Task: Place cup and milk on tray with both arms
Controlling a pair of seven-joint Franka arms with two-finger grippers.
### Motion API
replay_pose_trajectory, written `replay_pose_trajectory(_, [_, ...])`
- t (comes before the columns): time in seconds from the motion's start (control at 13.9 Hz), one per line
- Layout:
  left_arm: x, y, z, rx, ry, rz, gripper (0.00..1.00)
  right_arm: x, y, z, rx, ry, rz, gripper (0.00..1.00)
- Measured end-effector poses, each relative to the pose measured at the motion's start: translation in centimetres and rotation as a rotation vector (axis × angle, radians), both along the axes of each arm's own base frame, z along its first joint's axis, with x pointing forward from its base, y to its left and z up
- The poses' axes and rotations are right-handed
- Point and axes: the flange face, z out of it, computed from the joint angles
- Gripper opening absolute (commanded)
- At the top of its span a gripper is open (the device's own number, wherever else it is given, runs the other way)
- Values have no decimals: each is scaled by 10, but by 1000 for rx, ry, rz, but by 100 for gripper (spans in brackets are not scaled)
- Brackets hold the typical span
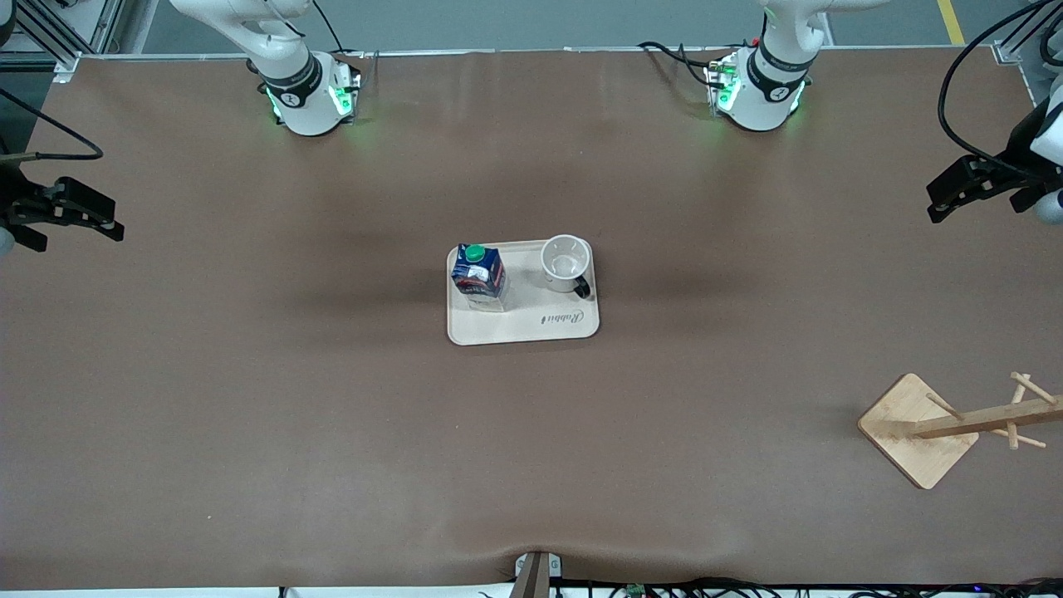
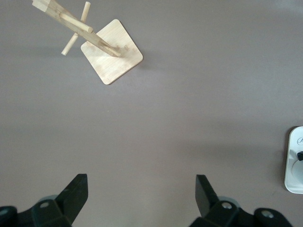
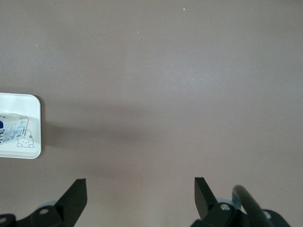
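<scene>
The cream tray (image 1: 531, 325) lies in the middle of the table. The dark-blue milk (image 1: 478, 274) with its green cap stands upright on the tray, toward the right arm's end. The white cup (image 1: 566, 261) stands upright on the tray toward the left arm's end, its black handle pointing to the front camera. My left gripper (image 1: 937, 203) is open and empty, up over the table's edge at the left arm's end. My right gripper (image 1: 115, 228) is open and empty over the table's edge at the right arm's end. The tray's edge shows in the left wrist view (image 2: 293, 163) and in the right wrist view (image 3: 21, 101).
A wooden rack with a square base (image 1: 918, 432) and pegs stands near the front camera at the left arm's end; it also shows in the left wrist view (image 2: 111, 59). A brown cloth covers the table (image 1: 332, 415).
</scene>
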Motion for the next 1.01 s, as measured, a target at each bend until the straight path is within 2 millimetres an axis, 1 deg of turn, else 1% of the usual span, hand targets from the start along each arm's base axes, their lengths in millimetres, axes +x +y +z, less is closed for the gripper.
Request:
replay_pose_trajectory(0.5, [0,-2,1,-1,3,-4,100,0,-2,9,-2,-19,-3,100])
replay_pose_trajectory(0.72, [0,-7,-2,-3,15,-13,100,0,-2,9,-2,-20,-3,100])
replay_pose_trajectory(1.01, [2,-14,-10,-62,43,-17,100,0,-2,9,-2,-20,-3,100])
